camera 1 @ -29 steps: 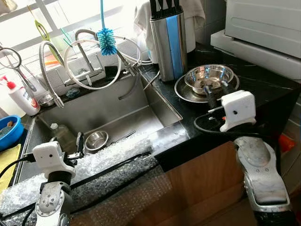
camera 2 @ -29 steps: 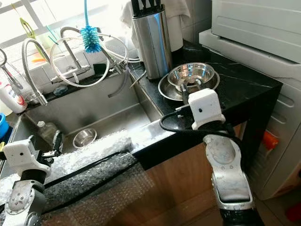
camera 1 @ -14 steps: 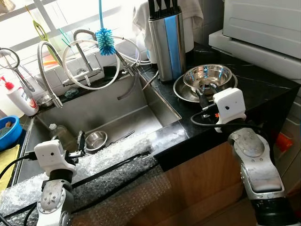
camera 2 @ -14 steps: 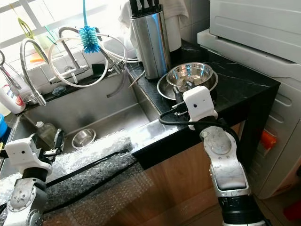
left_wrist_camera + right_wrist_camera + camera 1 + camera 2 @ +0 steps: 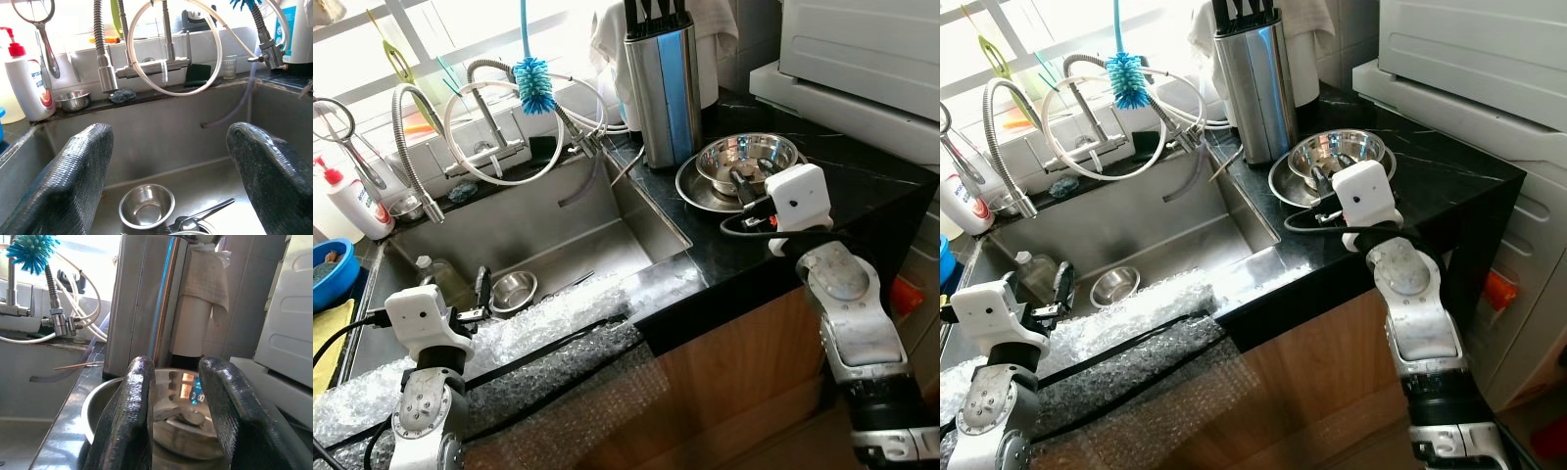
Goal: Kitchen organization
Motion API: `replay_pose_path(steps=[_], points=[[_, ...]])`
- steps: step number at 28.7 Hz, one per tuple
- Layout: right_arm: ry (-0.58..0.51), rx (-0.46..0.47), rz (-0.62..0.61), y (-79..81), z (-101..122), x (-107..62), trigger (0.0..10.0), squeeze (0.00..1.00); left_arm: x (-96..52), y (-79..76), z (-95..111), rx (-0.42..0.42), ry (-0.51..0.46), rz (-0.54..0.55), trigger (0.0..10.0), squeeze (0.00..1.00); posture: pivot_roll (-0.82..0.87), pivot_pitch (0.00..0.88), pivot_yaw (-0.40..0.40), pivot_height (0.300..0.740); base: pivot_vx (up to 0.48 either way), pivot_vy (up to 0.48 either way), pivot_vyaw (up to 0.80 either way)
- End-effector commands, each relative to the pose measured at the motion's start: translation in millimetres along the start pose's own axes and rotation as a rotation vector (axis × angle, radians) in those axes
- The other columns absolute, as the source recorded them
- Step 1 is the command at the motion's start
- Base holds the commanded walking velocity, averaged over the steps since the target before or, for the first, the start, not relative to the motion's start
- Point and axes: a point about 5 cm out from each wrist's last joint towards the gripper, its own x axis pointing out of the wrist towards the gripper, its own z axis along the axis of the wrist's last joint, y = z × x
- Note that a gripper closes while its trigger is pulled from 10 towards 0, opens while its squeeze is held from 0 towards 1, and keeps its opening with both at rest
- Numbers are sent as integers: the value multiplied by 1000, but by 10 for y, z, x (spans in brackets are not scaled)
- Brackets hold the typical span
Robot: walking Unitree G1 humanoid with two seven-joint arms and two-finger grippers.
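Steel bowl (image 5: 748, 157) sits in a larger steel plate (image 5: 697, 190) on the black desk (image 5: 862, 171), just beside the knife block (image 5: 663, 83). The right gripper (image 5: 177, 406) hovers at the bowl's near rim, its fingers (image 5: 126, 416) parted, gripping nothing. The left gripper (image 5: 171, 171) hangs over the sink (image 5: 558, 230) with fingers spread wide above a small bowl (image 5: 146, 205).

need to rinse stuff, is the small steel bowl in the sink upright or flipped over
Upright: the small steel bowl rests on the sink floor, its hollow facing up.
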Motion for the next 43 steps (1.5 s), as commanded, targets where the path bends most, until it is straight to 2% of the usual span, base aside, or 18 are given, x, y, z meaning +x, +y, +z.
replay_pose_path(steps=[1,6,7,8,19,20,28,32,43], points=[[-28,10,33,55,46,55,10000,0,18,46,6,28,8,15,10000,0,-146,0,240,740,0,0,0],[-106,24,38,34,188,90,10000,0,36,55,33,26,-5,24,10000,0,-139,0,237,740,0,0,0],[-124,26,38,34,232,98,10000,851,36,55,33,26,-5,26,10000,0,-140,0,237,740,0,0,0],[-134,27,38,36,259,102,10000,1000,36,56,32,26,-5,27,10000,0,-140,0,237,740,0,0,0],[-165,19,84,153,328,81,10000,980,38,55,27,24,-1,29,10000,0,-143,0,238,740,0,0,0],[-160,15,111,197,320,64,10000,0,38,56,23,24,1,29,10000,0,-145,0,238,740,0,0,0],[-111,0,192,307,241,10,10000,0,35,50,5,23,10,26,10000,0,-145,0,238,740,0,0,0],[-59,-17,223,358,134,-10,10000,0,35,45,-3,22,14,23,10000,0,-142,0,237,740,0,0,0],[30,-48,119,254,3,23,10000,0,35,41,-18,23,19,16,10000,0,-143,0,236,740,0,0,0]])
